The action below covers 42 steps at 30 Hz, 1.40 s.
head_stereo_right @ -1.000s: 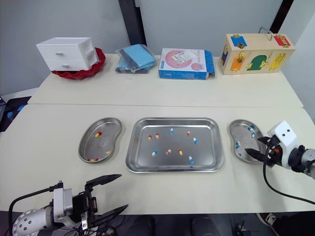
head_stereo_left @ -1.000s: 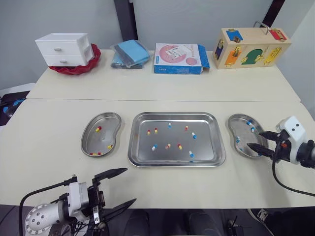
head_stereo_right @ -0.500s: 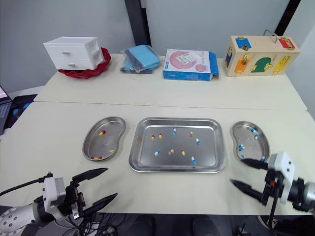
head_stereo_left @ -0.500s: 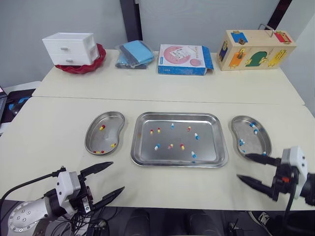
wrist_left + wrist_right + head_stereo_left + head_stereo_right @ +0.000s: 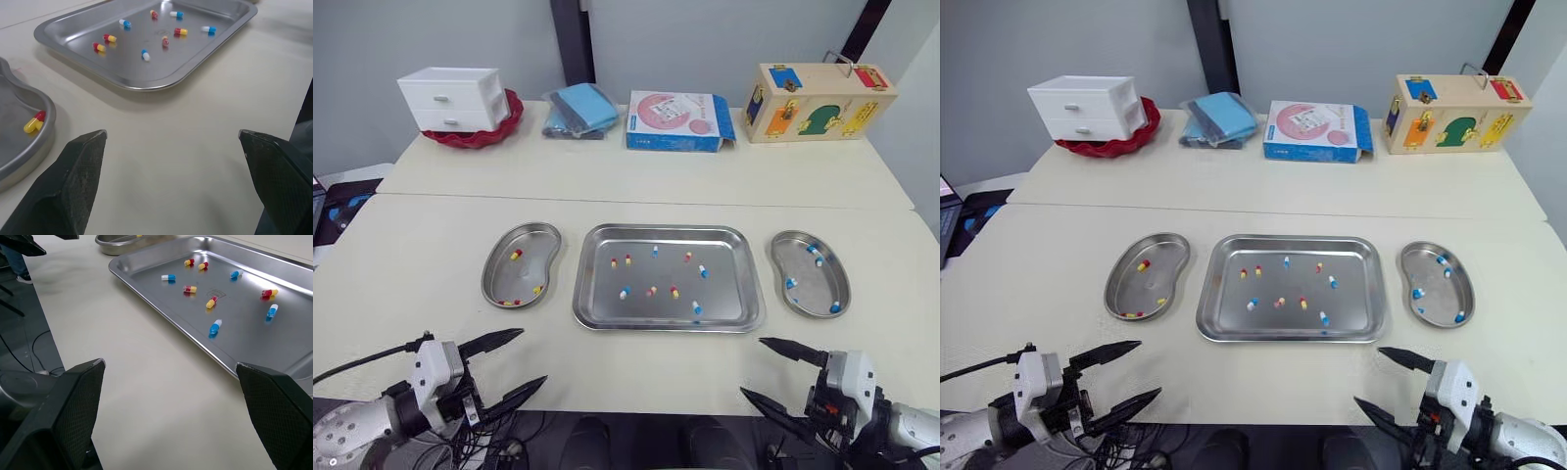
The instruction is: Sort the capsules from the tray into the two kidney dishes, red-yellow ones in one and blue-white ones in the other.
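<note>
Nine capsules (image 5: 651, 291) are loose in the tray (image 5: 729, 289) mid-table, a mix of red-yellow and blue-white. The left kidney dish (image 5: 514, 277), just beside the tray's left edge, has a few red-yellow ones in it. The right kidney dish (image 5: 808, 289) on the other side has a few blue-white.

The head views take in the whole table, including the stuff along the far edge: white drawer unit (image 5: 450, 98), blue-and-pink box (image 5: 675, 117), wooden latch box (image 5: 818, 98). The left wrist view gets up close on a red-yellow capsule (image 5: 34, 122) lying against the left dish's rim. The right wrist view looks across the tray at the scattered capsules.

The left gripper (image 5: 530, 356) and right gripper (image 5: 752, 366) both hang at the table's near edge. Fingers are spread wide with nothing between them, and the tray is well apart from the left one but close to the right one.
</note>
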Motion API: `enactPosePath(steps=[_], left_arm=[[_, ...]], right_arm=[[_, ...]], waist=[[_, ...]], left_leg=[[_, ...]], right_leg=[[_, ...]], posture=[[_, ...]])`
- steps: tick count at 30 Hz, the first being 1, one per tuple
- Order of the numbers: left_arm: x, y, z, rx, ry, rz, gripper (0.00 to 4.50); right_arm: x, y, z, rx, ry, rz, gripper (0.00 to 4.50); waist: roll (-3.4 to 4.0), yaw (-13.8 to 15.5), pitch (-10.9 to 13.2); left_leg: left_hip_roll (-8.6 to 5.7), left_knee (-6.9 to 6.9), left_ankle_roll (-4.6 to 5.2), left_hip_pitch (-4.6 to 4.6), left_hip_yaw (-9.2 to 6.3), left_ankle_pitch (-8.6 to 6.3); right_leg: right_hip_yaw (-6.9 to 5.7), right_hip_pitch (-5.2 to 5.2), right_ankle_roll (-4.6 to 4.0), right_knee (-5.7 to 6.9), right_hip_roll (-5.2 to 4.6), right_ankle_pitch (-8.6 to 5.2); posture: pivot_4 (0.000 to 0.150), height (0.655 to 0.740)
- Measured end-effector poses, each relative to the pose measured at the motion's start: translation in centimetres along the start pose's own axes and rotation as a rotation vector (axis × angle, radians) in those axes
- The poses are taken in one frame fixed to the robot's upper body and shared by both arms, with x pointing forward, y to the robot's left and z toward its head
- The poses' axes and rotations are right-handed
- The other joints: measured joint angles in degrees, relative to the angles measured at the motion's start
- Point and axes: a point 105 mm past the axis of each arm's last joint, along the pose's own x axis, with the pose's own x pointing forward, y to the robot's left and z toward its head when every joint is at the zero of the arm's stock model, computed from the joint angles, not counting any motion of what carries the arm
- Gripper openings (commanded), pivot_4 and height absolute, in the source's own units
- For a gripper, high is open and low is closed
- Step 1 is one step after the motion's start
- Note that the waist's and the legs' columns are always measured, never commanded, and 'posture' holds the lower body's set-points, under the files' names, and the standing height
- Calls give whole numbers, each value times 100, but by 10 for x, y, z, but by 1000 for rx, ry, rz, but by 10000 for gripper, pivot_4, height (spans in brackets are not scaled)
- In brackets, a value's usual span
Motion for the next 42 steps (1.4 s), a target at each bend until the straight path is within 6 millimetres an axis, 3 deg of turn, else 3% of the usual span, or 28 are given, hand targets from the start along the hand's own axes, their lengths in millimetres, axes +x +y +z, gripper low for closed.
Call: enactPosePath(steps=[5,9,13,16,24,35,40,42], left_arm=[[16,32,24,78,120,-71,45000],[41,50,49,109,120,-122,45000],[69,82,82,181,119,-170,45000],[83,97,93,203,128,-192,45000],[133,106,80,273,270,-379,45000],[164,102,65,331,318,-449,45000],[170,106,62,356,344,-441,33694],[172,107,62,366,350,-433,33694]], right_arm=[[6,-3,1,21,-5,-34,44924],[12,-1,6,35,-15,-54,44924],[17,7,9,67,-19,-70,44924],[19,9,11,83,-19,-86,44924],[20,9,12,114,-31,-131,44924],[24,6,13,88,-35,-158,44924],[24,6,14,87,-31,-166,45000],[25,7,15,88,-33,-169,45000]], waist=[[7,28,1],[10,12,3],[13,22,5],[13,-20,5],[13,-3,5],[13,-15,5],[12,-8,5],[12,-6,5]], left_leg=[[-2,0,-1,-1,-4,0],[-1,-4,-1,-2,-8,1],[-4,1,-2,-8,-18,2],[-6,2,-2,-8,-11,2],[-6,7,-2,-20,-19,3],[-6,10,-1,-26,-19,3],[-7,12,-1,-28,-21,3],[-6,12,-1,-28,-21,3]], right_leg=[[-4,2,0,-1,-1,0],[-9,0,-1,3,2,0],[-18,-5,-1,15,5,1],[-12,-6,-1,15,4,0],[-20,-14,-5,20,7,-2],[-18,-22,-5,28,7,-2],[-19,-22,-5,29,7,-2],[-19,-22,-5,30,6,-2]], posture=[[1500,7400],[1500,7400],[1500,7400],[1500,7400],[1500,7400],[1500,7400],[1500,7400],[1500,7400]])
